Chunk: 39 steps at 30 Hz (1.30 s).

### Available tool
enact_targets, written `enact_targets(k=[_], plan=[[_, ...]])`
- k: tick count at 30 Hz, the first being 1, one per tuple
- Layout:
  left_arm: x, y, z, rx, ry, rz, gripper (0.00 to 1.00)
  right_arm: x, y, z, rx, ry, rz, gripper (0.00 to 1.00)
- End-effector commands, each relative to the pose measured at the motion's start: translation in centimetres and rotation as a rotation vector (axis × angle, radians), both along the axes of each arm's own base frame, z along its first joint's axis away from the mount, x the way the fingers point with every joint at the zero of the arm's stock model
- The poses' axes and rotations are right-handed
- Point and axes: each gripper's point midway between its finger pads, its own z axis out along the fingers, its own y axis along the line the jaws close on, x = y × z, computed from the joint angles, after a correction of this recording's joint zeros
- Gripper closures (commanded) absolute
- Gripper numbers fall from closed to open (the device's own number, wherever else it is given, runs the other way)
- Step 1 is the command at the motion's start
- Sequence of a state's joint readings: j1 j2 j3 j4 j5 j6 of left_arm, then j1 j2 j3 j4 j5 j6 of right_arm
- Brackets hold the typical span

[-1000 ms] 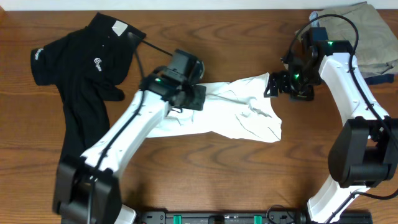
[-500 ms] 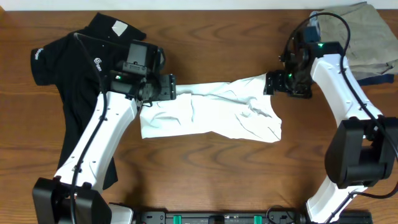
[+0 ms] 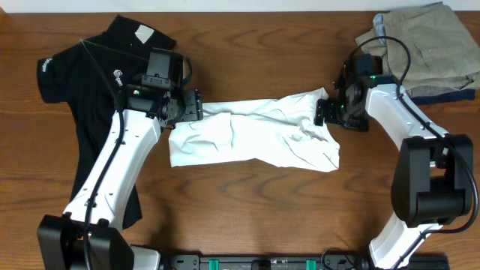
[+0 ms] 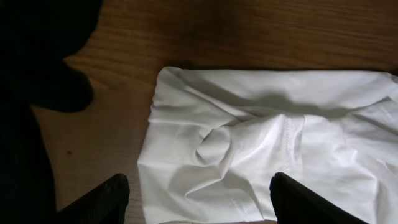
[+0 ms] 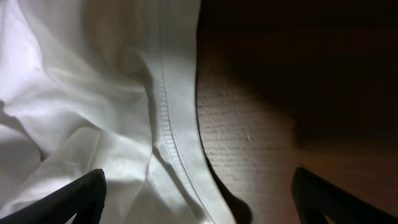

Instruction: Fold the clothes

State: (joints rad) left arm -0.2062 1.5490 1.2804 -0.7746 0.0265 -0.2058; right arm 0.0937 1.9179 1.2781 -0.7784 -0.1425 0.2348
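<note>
**STATUS: END EFFECTORS AND GARMENTS**

**1. Left end effector**
The left end effector (image 3: 198,106) stands with its jaws wide and holds nothing. In the left wrist view, its two dark fingers (image 4: 112,194) sit far apart at the lower edge, above the cloth. It is positioned at the left end of the white T-shirt (image 3: 251,135).

**2. Right end effector**
The right end effector (image 3: 322,112) also stands with its jaws wide and grips nothing. In the right wrist view, its fingers (image 5: 81,194) are spread to either side of a double-stitched hem. It is positioned at the far right corner of the white T-shirt.

**3. White T-shirt**
- Location: centre of the table (image 3: 240,202), between the two end effectors.
- Form: a long, crumpled band lying left to right.
- Left end: fairly square, with a rounded pucker of cloth and a stitched seam beside it.
- Right end: wider and heavily creased, with a point of cloth rising toward the right end effector.

**4. Black shirt**
The black shirt (image 3: 79,71) lies at the far left of the table, just beside the left end effector. It shows a small white chest logo and a white patch near the collar. Part of it trails toward the near edge, under the left arm.

**5. Other items**
A khaki-and-navy stack (image 3: 431,41) rests at the far right corner, behind the right arm.
</note>
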Motion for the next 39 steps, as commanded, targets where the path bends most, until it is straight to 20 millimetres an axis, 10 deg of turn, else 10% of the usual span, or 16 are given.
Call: enact_targets(k=[1,18,24,27,39], plan=[[0.3,0.4,1.0,0.016,-0.028,0.006,0.26,-0.5,1.2,-1.1,0.033,0.010,-0.030,0.06],[0.2,0.4,0.5,0.019,-0.013,0.006,0.26,-1.0,5.3,-3.5,0.128,-0.049,-0.002,0.26],[0.0,0.5,-0.1,0.023,0.007,0.006,0.26,-2.2,6.1,-3.7,0.124,-0.006,-0.012,0.73],[-0.2,0.5,-0.4,0.025,0.015,0.006,0.26,-2.4,5.3,-3.8,0.112,0.011,-0.030,0.97],[-0.1,0.5,-0.6,0.026,0.019,0.006,0.26,-1.7,-2.9,-0.6,0.106,-0.015,-0.115,0.99]])
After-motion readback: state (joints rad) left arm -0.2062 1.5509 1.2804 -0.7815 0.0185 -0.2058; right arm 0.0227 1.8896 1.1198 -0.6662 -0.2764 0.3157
